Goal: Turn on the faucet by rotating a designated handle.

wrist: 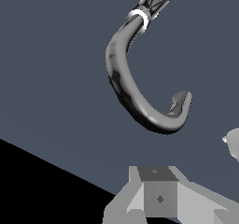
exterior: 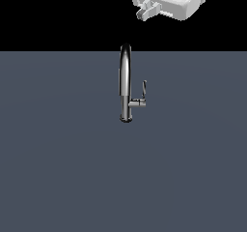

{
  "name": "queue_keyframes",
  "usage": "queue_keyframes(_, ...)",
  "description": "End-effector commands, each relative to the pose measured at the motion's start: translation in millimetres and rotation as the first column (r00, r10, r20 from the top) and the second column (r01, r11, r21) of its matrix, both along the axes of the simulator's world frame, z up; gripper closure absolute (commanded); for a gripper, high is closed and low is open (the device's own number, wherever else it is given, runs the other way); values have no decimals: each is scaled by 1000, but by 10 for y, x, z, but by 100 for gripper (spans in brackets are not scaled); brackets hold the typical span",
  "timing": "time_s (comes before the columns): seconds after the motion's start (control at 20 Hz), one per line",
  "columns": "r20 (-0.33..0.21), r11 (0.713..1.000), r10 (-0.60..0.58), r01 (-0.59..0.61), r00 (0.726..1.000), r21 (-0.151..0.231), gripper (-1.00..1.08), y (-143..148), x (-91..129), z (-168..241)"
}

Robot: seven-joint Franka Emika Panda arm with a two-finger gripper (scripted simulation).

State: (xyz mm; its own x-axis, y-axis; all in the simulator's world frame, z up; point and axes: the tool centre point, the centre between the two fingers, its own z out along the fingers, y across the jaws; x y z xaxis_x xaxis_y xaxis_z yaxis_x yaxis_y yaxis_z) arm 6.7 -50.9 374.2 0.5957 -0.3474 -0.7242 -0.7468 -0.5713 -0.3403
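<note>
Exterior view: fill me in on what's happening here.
A robot arm is set to turn on a chrome faucet standing on a flat grey surface. The gripper hangs high above the faucet, toward the exterior view's right, touching nothing. The handle, a thin lever on a short stub off the lower stem, is untouched. Whether the fingers are open is not clear from either view.

faucet (exterior: 125, 83): polished chrome metal, mirror-glossy, smooth
handle (exterior: 144, 88): same chrome, shiny
surface (exterior: 58, 168): matt slate-grey, flat, untextured
gripper (exterior: 147, 9): matt pale-grey, plastic-looking casing
</note>
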Motion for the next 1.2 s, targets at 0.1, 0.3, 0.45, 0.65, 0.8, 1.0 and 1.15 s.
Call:
queue_keyframes(0.1,-73,994,-70,75,995,76,108,-81,216,-239)
queue_keyframes(0.3,-146,979,-130,151,981,140,108,-152,396,-482)
queue_keyframes(0.45,-207,959,-173,213,963,187,108,-205,524,-686)
queue_keyframes(0.65,-295,921,-227,303,928,245,108,-269,683,-992)
queue_keyframes(0.8,-364,883,-262,374,894,282,108,-308,788,-1241)
queue_keyframes(1.0,-447,830,-295,458,844,317,108,-338,891,-1550)
queue_keyframes(1.15,-499,792,-312,511,809,334,108,-346,944,-1753)
